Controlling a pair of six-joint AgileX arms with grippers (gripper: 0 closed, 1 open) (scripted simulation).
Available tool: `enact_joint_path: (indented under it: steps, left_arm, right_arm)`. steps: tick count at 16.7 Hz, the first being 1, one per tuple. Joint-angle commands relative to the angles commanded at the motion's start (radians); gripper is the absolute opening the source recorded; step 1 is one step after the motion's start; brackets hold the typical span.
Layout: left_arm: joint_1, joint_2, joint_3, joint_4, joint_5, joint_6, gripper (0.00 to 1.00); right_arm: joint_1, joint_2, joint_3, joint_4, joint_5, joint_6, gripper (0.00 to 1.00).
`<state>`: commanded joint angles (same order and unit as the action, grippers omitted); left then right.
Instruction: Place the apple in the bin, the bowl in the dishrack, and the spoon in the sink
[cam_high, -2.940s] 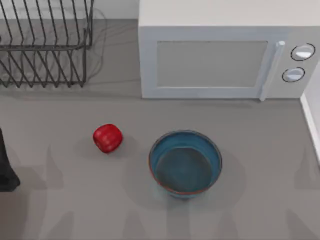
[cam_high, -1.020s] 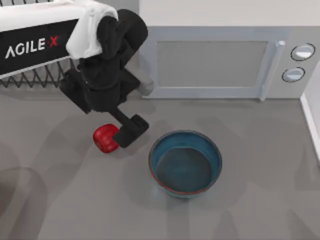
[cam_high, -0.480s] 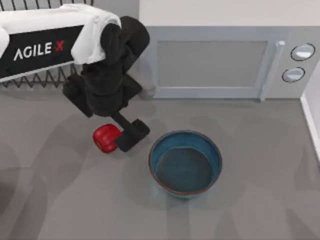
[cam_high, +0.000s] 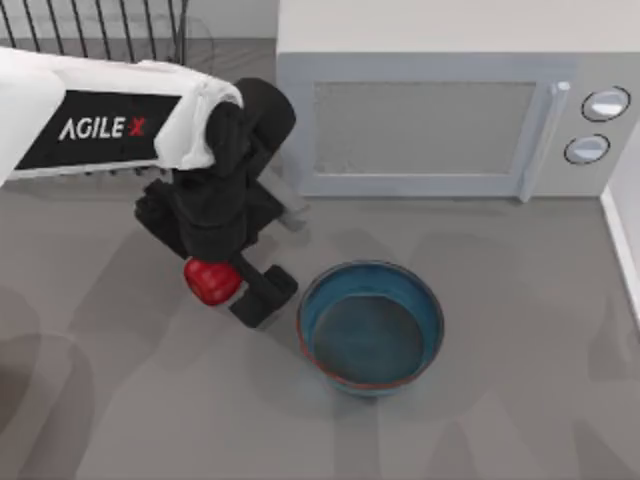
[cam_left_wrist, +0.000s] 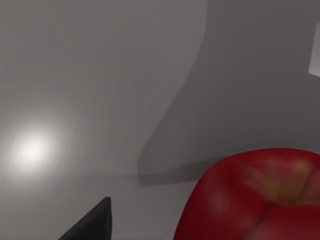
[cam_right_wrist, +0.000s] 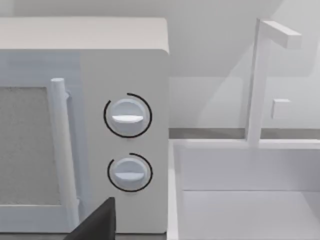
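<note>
1. Since the earliest top view — where only the tabletop's things and a dark gripper fingertip at the left edge lay in sight — my left arm has come in from the left edge, and its left gripper (cam_high: 232, 283) has closed in on the apple (cam_high: 210, 281), whose red patch is now smaller under the black wrist than half a second ago.
2. Jaw state: one finger (cam_high: 262, 293) lies just beside the apple on the side nearer the bowl (cam_high: 371, 327); the other shows on the far left side of the wrist, so the jaws are wide, not yet pressing on the fruit.
3. Left wrist view: the apple (cam_left_wrist: 255, 197) sits very close, with one dark fingertip (cam_left_wrist: 92, 225) off to its side on bare grey tabletop.
4. Judgement — the apple appears bracketed and a grasp is likely the step in hand; bowl and spoon steps are not yet done.
5. Open room: the bowl stands just beside the working finger, near the tabletop's middle; the dishrack (cam_high: 100, 30) is at the far left corner, the microwave (cam_high: 450, 120) along the far edge.
6. Right wrist view: microwave dials (cam_right_wrist: 127, 117) and a white sink (cam_right_wrist: 245, 195) with its faucet (cam_right_wrist: 260, 80); my right arm is parked there, one dark fingertip (cam_right_wrist: 97, 225) in sight, jaw state not readable.
</note>
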<state>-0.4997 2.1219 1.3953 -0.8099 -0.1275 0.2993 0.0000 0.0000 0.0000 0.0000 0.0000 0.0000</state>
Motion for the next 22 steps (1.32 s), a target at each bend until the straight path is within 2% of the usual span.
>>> enact_joint_path:
  steps: [2, 15, 22]
  left_arm:
    - [0.0, 0.0, 0.0, 0.0, 0.0, 0.0, 1.0]
    - [0.0, 0.0, 0.0, 0.0, 0.0, 0.0, 0.02]
    - [0.0, 0.0, 0.0, 0.0, 0.0, 0.0, 0.0]
  right_arm:
    - [0.0, 0.0, 0.0, 0.0, 0.0, 0.0, 1.0]
    - [0.0, 0.0, 0.0, 0.0, 0.0, 0.0, 1.0]
    - [0.0, 0.0, 0.0, 0.0, 0.0, 0.0, 1.0]
